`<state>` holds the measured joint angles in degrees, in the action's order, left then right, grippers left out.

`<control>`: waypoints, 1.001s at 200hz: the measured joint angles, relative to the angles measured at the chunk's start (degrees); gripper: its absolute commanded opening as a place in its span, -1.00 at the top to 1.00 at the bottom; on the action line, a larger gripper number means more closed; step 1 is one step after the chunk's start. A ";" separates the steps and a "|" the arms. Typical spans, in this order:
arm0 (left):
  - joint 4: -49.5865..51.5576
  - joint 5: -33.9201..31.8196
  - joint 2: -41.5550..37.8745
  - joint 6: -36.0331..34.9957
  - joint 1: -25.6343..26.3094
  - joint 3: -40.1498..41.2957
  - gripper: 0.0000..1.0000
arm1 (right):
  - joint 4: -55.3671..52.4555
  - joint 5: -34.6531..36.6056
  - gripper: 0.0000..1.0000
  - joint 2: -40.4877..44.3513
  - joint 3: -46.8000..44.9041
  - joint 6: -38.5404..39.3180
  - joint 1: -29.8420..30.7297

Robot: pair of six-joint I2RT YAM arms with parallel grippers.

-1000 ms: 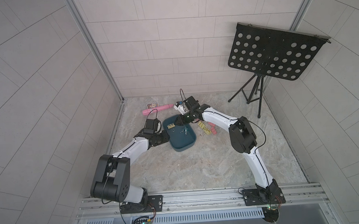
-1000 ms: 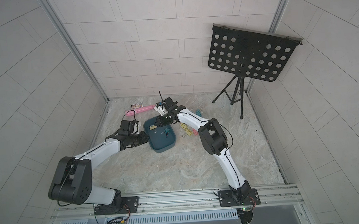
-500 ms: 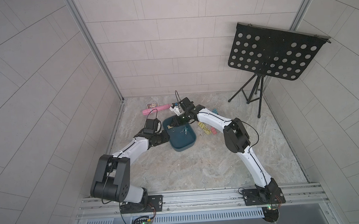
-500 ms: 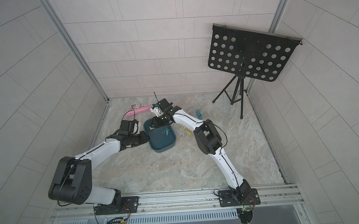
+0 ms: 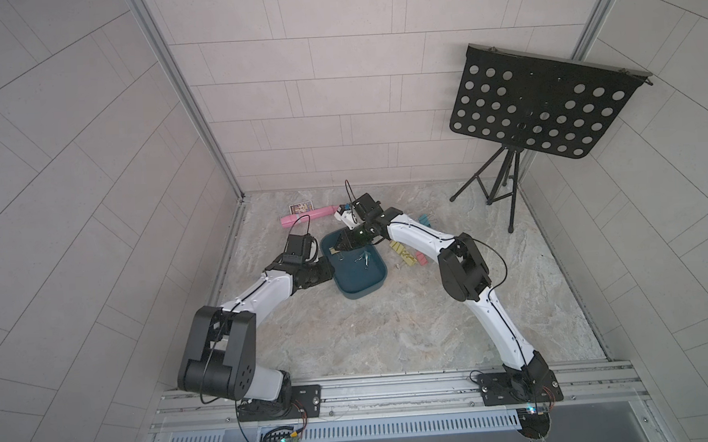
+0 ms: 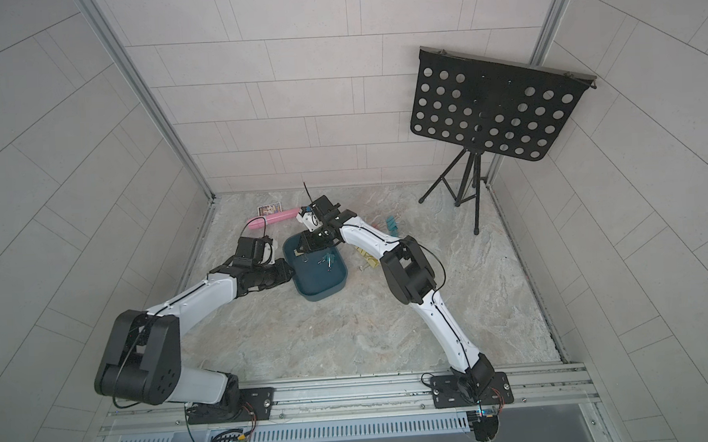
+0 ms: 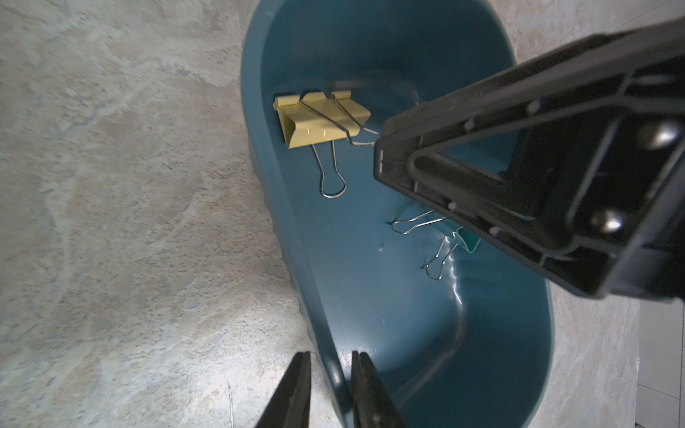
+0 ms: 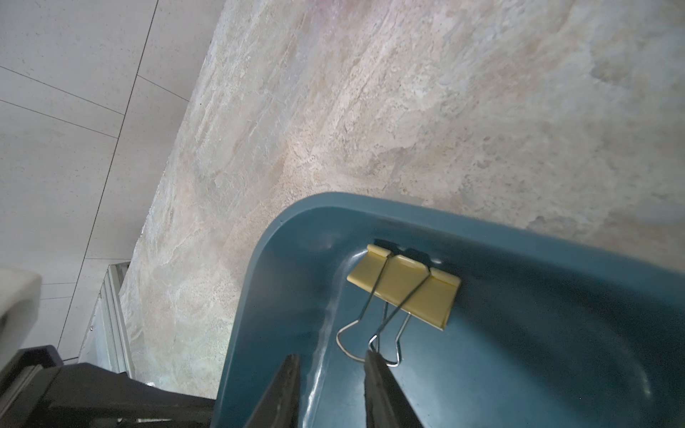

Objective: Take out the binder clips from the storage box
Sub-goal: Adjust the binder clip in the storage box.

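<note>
The dark teal storage box lies on the stone floor between my arms. My left gripper is shut on the box's near-left rim, one finger inside and one outside. My right gripper is open low inside the box's far end, nothing between its fingers. One fingertip sits at the wire handles of a yellow binder clip lying near the box's corner. A teal binder clip lies mid-box, partly hidden by the right gripper.
Yellow and pink clips lie on the floor right of the box, and teal ones farther back. A pink tube and a small card lie behind the box. A black music stand occupies the back right corner.
My right gripper has moved left along the box's far end and down to the yellow clip. The left arm and the box have not moved.
</note>
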<state>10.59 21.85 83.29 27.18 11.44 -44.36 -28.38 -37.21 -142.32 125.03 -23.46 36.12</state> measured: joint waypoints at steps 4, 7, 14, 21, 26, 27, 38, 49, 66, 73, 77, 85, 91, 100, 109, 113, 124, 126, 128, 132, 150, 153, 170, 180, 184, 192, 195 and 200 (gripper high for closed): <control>0.00 0.00 -0.02 0.00 0.00 0.00 0.44 | -0.04 -0.02 0.33 -0.11 0.13 -0.02 0.00; 0.00 0.00 -0.04 0.00 0.00 0.00 0.44 | -0.04 0.00 0.33 -0.13 0.24 -0.04 0.00; 0.00 -0.02 -0.04 0.00 0.00 0.00 0.44 | -0.07 -0.02 0.33 -0.37 0.50 -0.15 0.00; 0.00 -0.02 -0.04 0.00 0.00 0.00 0.44 | -0.09 -0.02 0.33 -0.61 0.76 -0.22 0.00; 0.02 0.00 -0.04 0.00 0.00 0.00 0.44 | -0.11 0.00 0.33 -0.74 0.92 -0.35 0.00; 0.00 -0.02 -0.04 0.00 0.00 0.00 0.44 | -0.11 0.00 0.33 -0.76 0.94 -0.35 0.00; 0.02 -0.02 -0.04 0.00 0.00 0.00 0.44 | -0.20 0.00 0.33 -1.22 1.16 -0.46 0.00; 0.02 -0.02 -0.04 0.00 0.00 0.00 0.44 | -0.22 0.02 0.33 -1.70 1.31 -0.61 0.00; 0.02 -0.02 -0.09 0.00 0.00 0.00 0.44 | -0.46 0.07 0.33 -2.36 1.42 -0.72 0.00; 0.04 -0.02 -0.11 0.00 0.00 0.00 0.44 | -0.59 0.11 0.33 -2.60 1.42 -0.79 0.00; 0.04 -0.02 -0.13 0.00 0.00 0.00 0.44 | -0.68 0.13 0.33 -2.69 1.46 -0.81 0.00; 0.04 0.00 -0.15 0.00 0.00 0.00 0.44 | -0.87 0.17 0.33 -2.93 1.68 -0.83 0.00; 0.04 -0.02 -0.15 0.00 0.00 0.00 0.44 | -1.01 0.20 0.33 -3.10 1.97 -0.85 0.00; 0.04 -0.02 -0.17 0.00 0.00 0.00 0.44 | -1.11 0.22 0.33 -3.23 2.36 -0.90 0.00; 0.07 -0.02 -0.17 -0.02 0.00 0.00 0.44 | -1.31 0.24 0.33 -3.26 2.69 -1.01 0.00; 0.07 -0.02 -0.17 0.00 0.00 0.00 0.44 | -1.36 0.24 0.33 -3.26 2.86 -1.03 0.00; 0.09 0.00 -0.17 0.00 0.00 0.00 0.44 | -1.36 0.24 0.33 -3.26 3.30 -1.07 0.00; 0.09 -0.02 -0.17 0.00 0.00 0.00 0.44 | -1.33 0.24 0.33 -3.26 3.34 -1.09 0.00; 0.09 -0.02 -0.17 -0.02 0.00 0.00 0.44 | -1.33 0.24 0.33 -3.26 3.37 -1.11 0.00; 0.11 -0.02 -0.17 0.00 0.00 0.00 0.44 | -1.29 0.24 0.33 -3.26 3.45 -1.18 0.00; 0.13 -0.02 -0.17 0.00 0.00 0.00 0.44 | -1.22 0.24 0.33 -3.26 3.52 -1.62 0.00; 0.13 -0.02 -0.17 0.00 0.00 0.00 0.44 | -1.22 0.24 0.33 -3.26 3.52 -1.75 0.00; 0.20 -0.02 -0.17 0.00 0.00 0.00 0.44 | -1.11 0.26 0.34 -3.28 3.54 -2.21 0.00; 0.22 -0.02 -0.20 0.00 0.00 0.00 0.44 | -1.05 0.37 0.34 -3.28 3.58 -2.34 0.00; 0.22 -0.02 -0.22 0.00 0.00 0.00 0.44 | -1.07 0.39 0.34 -3.30 3.65 -2.38 0.00; 0.24 -0.02 -0.28 -0.02 0.00 0.00 0.44 | -1.07 0.48 0.35 -3.32 3.76 -2.51 0.00; 0.24 -0.02 -0.33 0.00 0.00 0.00 0.44 | -1.07 0.50 0.35 -3.32 3.80 -2.51 0.00; 0.24 -0.02 -0.37 0.00 0.00 0.00 0.44 | -1.07 0.59 0.36 -3.32 3.93 -2.56 0.00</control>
<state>10.83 21.82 82.91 27.18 11.44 -44.36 -29.45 -36.62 -145.64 128.97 -26.02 36.12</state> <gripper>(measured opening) 0.282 0.328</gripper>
